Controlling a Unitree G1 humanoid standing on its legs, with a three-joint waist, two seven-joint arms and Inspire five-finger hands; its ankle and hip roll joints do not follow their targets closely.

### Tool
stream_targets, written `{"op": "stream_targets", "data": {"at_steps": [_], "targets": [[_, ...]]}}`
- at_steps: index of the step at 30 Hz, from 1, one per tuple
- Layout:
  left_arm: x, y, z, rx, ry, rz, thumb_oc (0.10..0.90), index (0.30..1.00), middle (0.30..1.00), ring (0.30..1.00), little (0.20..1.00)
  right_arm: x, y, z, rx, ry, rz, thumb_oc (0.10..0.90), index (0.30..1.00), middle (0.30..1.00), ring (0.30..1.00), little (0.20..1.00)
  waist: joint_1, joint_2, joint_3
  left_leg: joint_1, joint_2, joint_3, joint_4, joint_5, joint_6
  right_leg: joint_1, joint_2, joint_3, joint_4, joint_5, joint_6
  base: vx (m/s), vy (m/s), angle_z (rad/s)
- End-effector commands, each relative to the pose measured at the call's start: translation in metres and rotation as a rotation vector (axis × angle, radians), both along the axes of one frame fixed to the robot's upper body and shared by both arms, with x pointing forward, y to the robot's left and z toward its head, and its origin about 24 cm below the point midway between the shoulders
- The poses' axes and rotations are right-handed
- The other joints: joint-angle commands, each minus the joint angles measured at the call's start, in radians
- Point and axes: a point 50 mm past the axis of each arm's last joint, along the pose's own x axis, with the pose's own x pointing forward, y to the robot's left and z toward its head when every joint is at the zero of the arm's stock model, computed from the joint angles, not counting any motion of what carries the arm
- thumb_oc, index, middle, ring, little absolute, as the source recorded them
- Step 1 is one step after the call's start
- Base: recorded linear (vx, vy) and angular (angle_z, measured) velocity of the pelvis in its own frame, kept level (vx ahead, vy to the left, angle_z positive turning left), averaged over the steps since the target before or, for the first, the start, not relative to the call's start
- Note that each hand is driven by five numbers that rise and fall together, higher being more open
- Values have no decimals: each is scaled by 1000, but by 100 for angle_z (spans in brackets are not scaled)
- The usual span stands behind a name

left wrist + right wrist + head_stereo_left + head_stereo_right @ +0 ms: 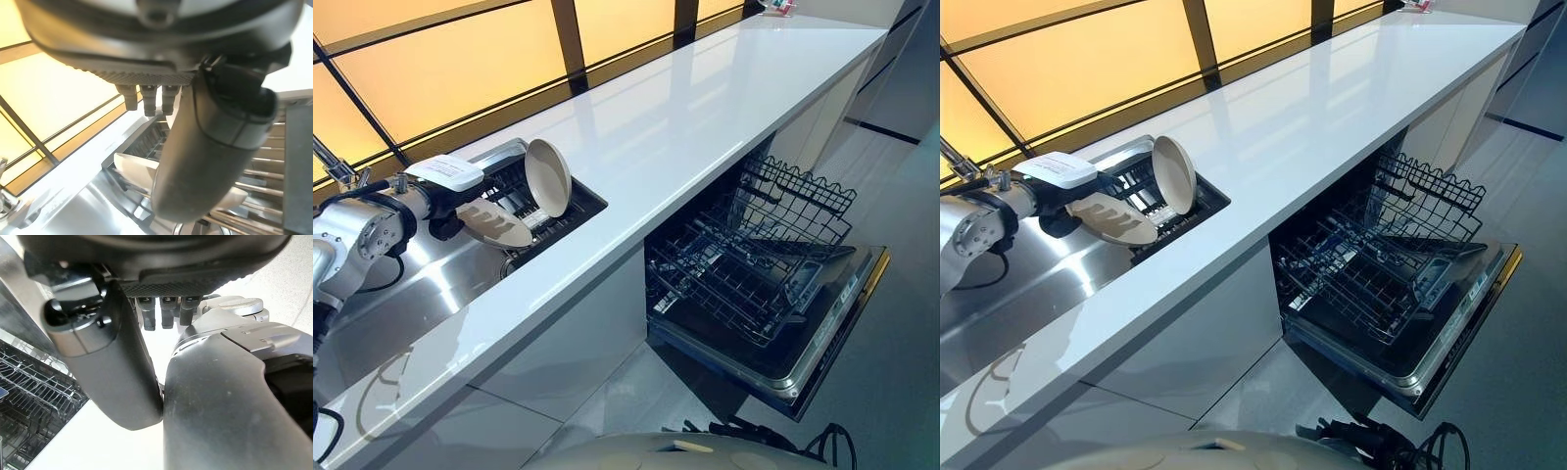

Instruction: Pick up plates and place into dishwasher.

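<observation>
A beige plate [494, 223] is by my open left hand [450, 211], which I keep low over the sink [431, 284]. My left fingers are not closed on its rim, and the plate is tilted at a slant, its far edge over the dark dish rack [540, 208] set in the sink. A second beige plate [548, 176] stands upright on its edge in that rack, close to the first one. The long white worktop [705, 117] runs past the sink. Below it, to my right, the dishwasher [773, 294] is open, its door down and its wire racks [744, 264] pulled out. No plate sits in those racks yet. My right hand [161, 308] shows in the right wrist view, with a wire rack [34, 396] off to one side. Its fingers look bent, and I see nothing in them.
</observation>
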Motion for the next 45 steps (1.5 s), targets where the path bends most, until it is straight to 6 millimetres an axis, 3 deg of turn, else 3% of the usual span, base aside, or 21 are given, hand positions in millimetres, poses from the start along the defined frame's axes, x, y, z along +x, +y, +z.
{"op": "stream_targets", "data": {"at_steps": [1,3,5,10,16,27,45], "targets": [[-2,30,108,-24,-553,107,800,900,900,900,900,17,-11,6,-18,-38,29,800,900,900,900,900,-17,18,25,21,-130,55,22,-127,111,16,61,33,87,-144,34,0,0,0],[-10,40,123,-147,-766,103,800,900,900,900,900,15,-10,6,-15,-36,31,800,900,900,900,900,-13,16,22,20,-129,56,19,-127,112,16,62,30,88,-147,31,0,0,0],[-15,45,126,-221,-865,94,800,900,900,900,900,15,-9,5,-11,-38,28,800,900,900,900,900,-9,15,22,19,-128,56,18,-126,111,16,63,29,87,-148,30,0,0,0],[-24,52,105,-212,-948,89,800,900,900,900,900,14,-4,4,-5,-40,33,800,900,900,900,900,-2,10,21,20,-125,57,13,-126,106,18,61,20,86,-151,27,0,0,0],[-27,58,86,-164,-899,156,800,900,900,900,900,12,-3,3,-6,-34,39,800,900,900,900,900,1,7,21,22,-123,57,13,-127,103,20,59,14,86,-153,26,0,0,0],[-20,58,47,3,-648,215,800,900,900,900,900,15,-5,4,-12,-34,44,800,900,900,900,900,1,5,23,26,-125,55,17,-130,105,24,59,17,87,-152,26,0,0,0],[1,39,22,196,-487,125,800,900,900,900,900,16,-5,4,-6,-33,40,800,900,900,900,900,-39,9,28,29,-132,80,15,-134,115,10,59,55,82,-131,41,14,11,-4]]}}
